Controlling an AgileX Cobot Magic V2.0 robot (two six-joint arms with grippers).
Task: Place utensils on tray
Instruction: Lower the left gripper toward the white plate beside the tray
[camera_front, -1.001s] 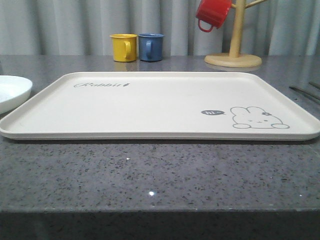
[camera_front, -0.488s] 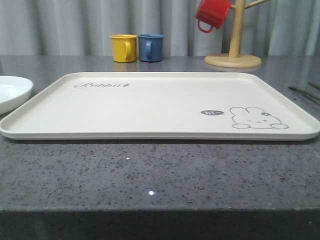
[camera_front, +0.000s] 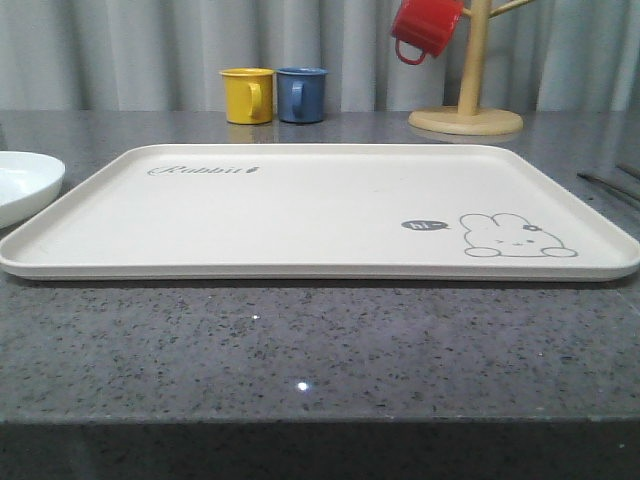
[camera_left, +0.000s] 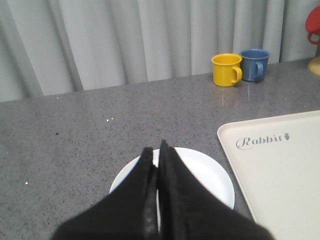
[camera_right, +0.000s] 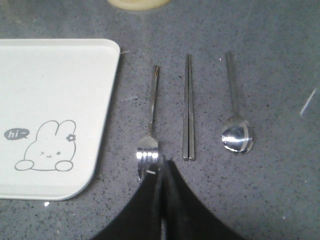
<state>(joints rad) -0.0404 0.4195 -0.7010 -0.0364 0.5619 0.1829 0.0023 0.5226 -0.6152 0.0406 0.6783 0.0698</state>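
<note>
Fork (camera_right: 149, 131) flat on counter beside tray (camera_right: 60, 80) — right gripper (camera_right: 162, 165) pressed closed above tines, holding nothing; must open first, else thin handle skids on stone.

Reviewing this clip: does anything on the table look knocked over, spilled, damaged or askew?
Nothing stands out. The fork, chopsticks and spoon lie in a neat parallel row on the counter beside the tray, which is bare and sits flat. The white plate and the two mugs look upright and undisturbed.
</note>
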